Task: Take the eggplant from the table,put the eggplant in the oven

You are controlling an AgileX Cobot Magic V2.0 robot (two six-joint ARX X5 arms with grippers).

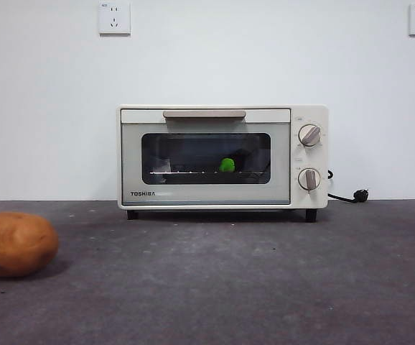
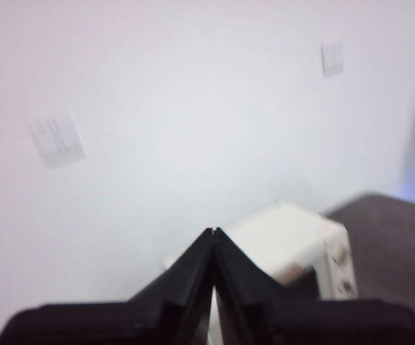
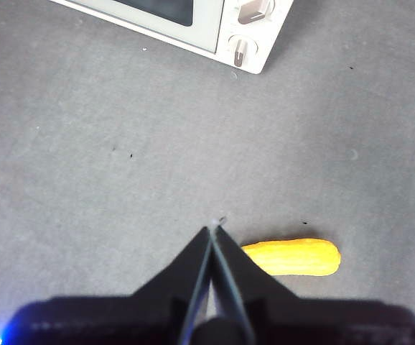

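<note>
Resting spot: eggplant [image 1: 227,165] inside shut oven [image 1: 222,157], green cap facing the glass, long axis running front-to-back
Left gripper [image 2: 213,231]: jaws closed, empty
Right gripper [image 3: 213,228]: jaws closed, empty, above table [image 3: 121,144]

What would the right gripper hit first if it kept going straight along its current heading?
Probably the dark grey speckled table: the shut right gripper points down at bare surface, short of the cream-white toaster oven and beside the yellow corn cob. Depth unclear.

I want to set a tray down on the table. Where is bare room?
Bare table stretches from the potato at the left edge across the front of the oven. The right wrist view shows a yellow corn cob lying near the right gripper.
</note>
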